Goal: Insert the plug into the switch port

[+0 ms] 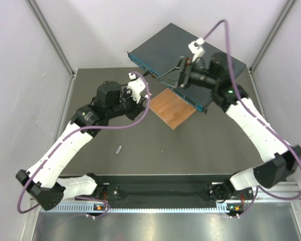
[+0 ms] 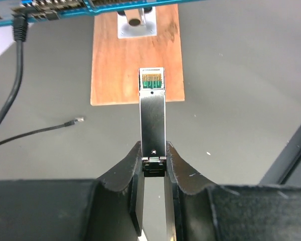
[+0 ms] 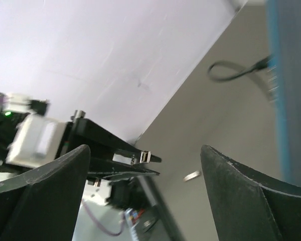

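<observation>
The switch (image 1: 165, 50) is a dark blue-grey box at the back of the table, with its teal front face (image 2: 90, 6) towards the arms. My left gripper (image 2: 153, 153) is shut on the plug (image 2: 153, 115), a slim silver module with gold contacts at its far tip. The plug points over the wooden board towards the switch front and is still apart from it. In the top view the left gripper (image 1: 143, 98) is left of the board. My right gripper (image 1: 178, 75) hangs over the switch top, open and empty. The right wrist view (image 3: 145, 150) is blurred, with the switch's teal edge (image 3: 286, 90) at the right.
A thin brown wooden board (image 1: 173, 108) lies in front of the switch, with a small metal bracket (image 2: 136, 22) at its far end. A black cable (image 2: 17, 55) is plugged into the switch front. A loose thin cable end (image 2: 78, 120) and a small metal piece (image 1: 119, 149) lie on the table.
</observation>
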